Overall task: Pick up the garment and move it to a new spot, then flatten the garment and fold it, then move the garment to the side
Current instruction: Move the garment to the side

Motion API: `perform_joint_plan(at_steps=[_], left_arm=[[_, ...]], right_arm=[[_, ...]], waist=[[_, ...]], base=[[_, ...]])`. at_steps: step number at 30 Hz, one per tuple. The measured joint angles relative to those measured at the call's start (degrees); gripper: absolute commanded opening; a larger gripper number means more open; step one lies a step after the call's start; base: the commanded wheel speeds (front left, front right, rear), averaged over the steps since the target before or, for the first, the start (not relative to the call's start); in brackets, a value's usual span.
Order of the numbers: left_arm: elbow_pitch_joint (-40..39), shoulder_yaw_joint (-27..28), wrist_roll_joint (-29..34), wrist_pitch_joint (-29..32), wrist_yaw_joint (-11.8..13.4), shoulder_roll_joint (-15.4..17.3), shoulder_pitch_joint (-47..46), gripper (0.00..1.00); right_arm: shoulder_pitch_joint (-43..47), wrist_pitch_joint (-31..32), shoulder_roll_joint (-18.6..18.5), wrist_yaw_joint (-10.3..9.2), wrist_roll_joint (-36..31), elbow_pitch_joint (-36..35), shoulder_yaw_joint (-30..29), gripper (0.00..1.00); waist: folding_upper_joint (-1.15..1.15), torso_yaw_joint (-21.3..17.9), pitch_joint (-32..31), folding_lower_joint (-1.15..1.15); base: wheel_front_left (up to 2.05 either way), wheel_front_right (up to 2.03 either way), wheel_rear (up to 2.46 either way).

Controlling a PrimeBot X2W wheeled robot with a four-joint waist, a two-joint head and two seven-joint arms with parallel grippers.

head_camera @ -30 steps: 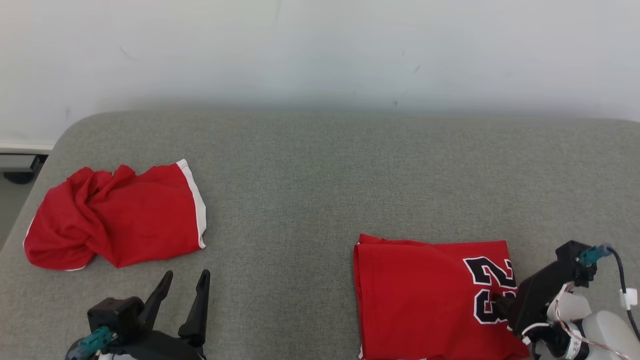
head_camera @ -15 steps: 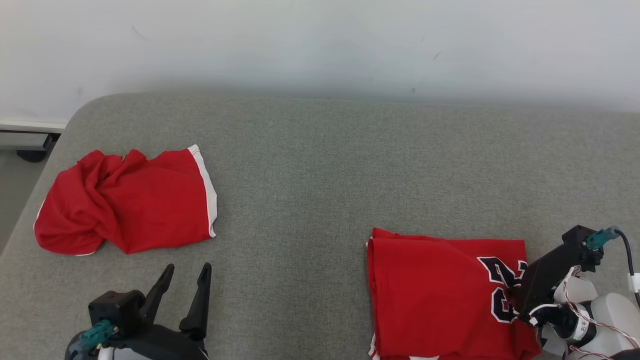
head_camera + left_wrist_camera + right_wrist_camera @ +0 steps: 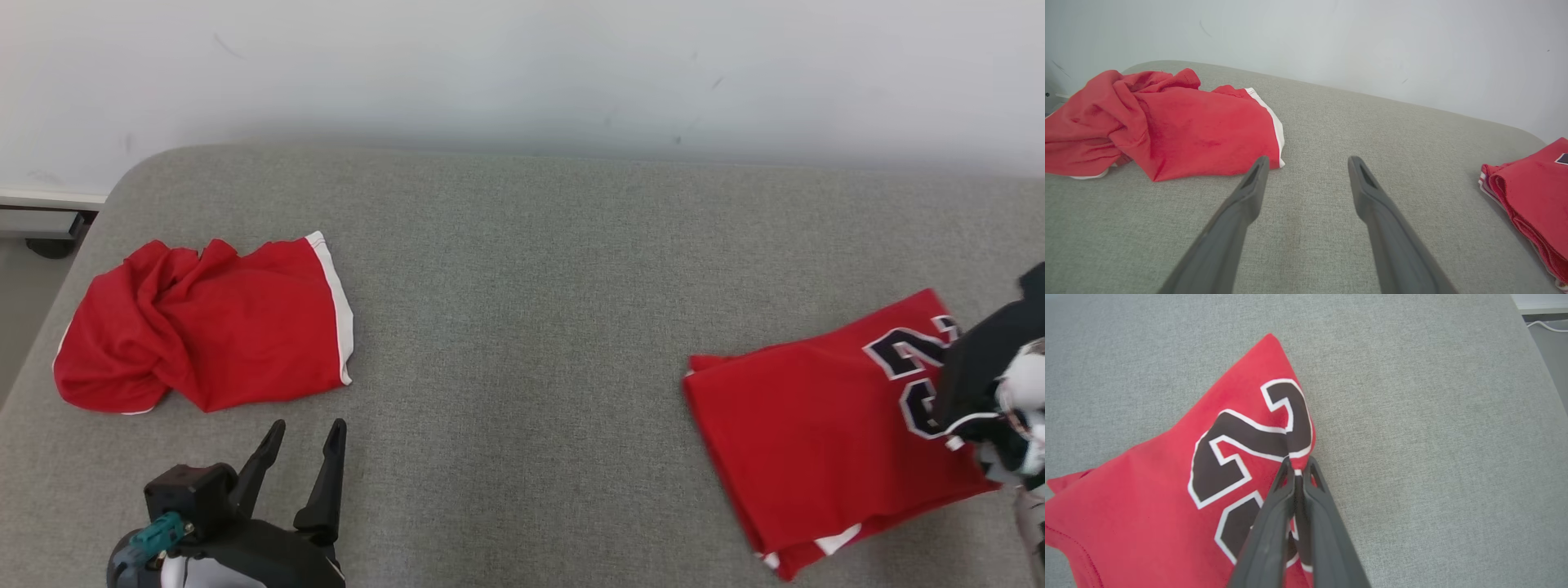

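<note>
The folded red jersey with a black and white number lies at the right of the grey cushion, turned at an angle. My right gripper is shut on its edge beside the number, pinching the jersey cloth up into a small ridge. In the head view the right gripper shows as a dark wrist body covering that edge. My left gripper stands open at the lower left, nothing between its fingers. The jersey also appears at the right rim of the left wrist view.
Crumpled red shorts with a white trim lie at the left of the grey cushion, just beyond the left gripper; the shorts sit left of its fingers. A pale wall rises behind. The cushion's left edge drops to the floor.
The right gripper has dragged the jersey to the right and farther back, turning it at an angle. The head camera shifted early on. The left gripper stayed open in place.
</note>
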Motion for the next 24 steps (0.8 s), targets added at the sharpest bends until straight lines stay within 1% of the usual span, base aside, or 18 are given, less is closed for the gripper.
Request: perform_joint_plan(at_steps=[4, 6, 9, 10, 16, 20, 24], left_arm=[[0.0, -0.3, 0.0, 0.0, 0.0, 0.0, 0.0, 1.00], [0.0, -0.3, 0.0, 0.0, 0.0, 0.0, 0.0, 1.00], [0.0, -0.3, 0.1, 0.2, -0.1, 0.2, 0.0, 1.00], [0.0, -0.3, 0.3, 0.2, -0.5, 0.3, 0.0, 1.00], [-0.2, -0.4, 0.4, 0.2, -0.5, 0.7, 0.1, 1.00], [-0.4, -0.5, 0.4, 0.4, -0.5, 0.8, 0.1, 1.00], [-0.7, -0.4, 0.4, 0.5, -0.5, 1.2, 0.3, 1.00]], right_arm=[[-0.8, -0.7, -2.4, -0.42, -1.3, 1.6, -2.7, 0.00], [-0.8, -1.3, -5.0, -0.42, -2.1, 3.4, -5.1, 0.00], [-0.9, -2.2, -7.7, -0.47, -4.1, 4.8, -6.4, 0.00], [-0.9, -2.3, -8.2, -0.48, -5.1, 5.1, -6.5, 0.00], [-0.8, -4.2, -9.3, -0.48, -9.4, 5.7, -7.2, 0.00], [-0.6, -5.0, -10.9, -0.48, -12.3, 6.5, -9.4, 0.00], [-0.7, -5.7, -10.9, -0.48, -13.8, 6.6, -10.8, 0.00]], waist=[[0.00, -0.1, 0.0, 0.00], [0.00, -0.1, 0.0, 0.00], [0.00, -0.1, 0.0, 0.00], [0.00, -0.1, 0.0, 0.00], [0.00, -0.1, 0.0, -0.01], [0.00, -0.1, 0.1, -0.01], [0.00, -0.3, 0.3, -0.01]], base=[[0.00, 0.00, 0.00], [0.00, 0.00, 0.00], [0.00, 0.00, 0.00], [0.00, 0.00, 0.00], [0.00, 0.00, 0.00], [0.00, 0.00, 0.00], [0.00, 0.00, 0.00]])
